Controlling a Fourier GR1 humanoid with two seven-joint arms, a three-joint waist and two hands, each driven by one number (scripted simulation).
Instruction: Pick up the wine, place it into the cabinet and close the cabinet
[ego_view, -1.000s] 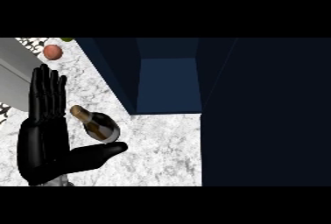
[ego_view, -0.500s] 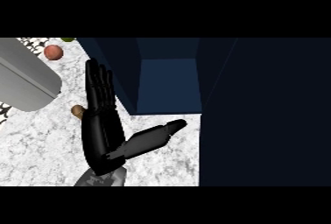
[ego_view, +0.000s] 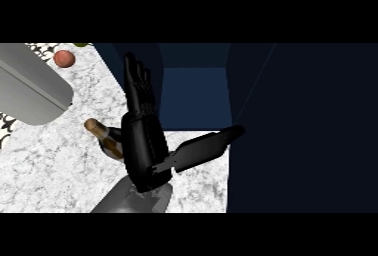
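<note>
The wine bottle (ego_view: 102, 133) lies on the white marbled counter (ego_view: 52, 167), its brown neck pointing up-left and its dark body partly hidden. My left hand (ego_view: 144, 147) is open just right of it and over its body. The straight fingers (ego_view: 136, 82) point into the open cabinet (ego_view: 196, 95), a dark blue recess at the counter's back. The thumb (ego_view: 203, 147) is spread to the right, towards the dark cabinet door (ego_view: 303, 130). The fingers are not curled round the bottle. My right hand does not show.
A large grey rounded shape (ego_view: 29, 85), like an arm part, covers the upper left. A red apple (ego_view: 64, 58) sits on the counter near the back left, with a bit of green (ego_view: 81, 44) beside it. The dark door fills the right side.
The hand has moved from the bottle's left side to its right, rising towards the cabinet. The grey shape has come further in at the upper left. The bottle has stayed on the counter.
</note>
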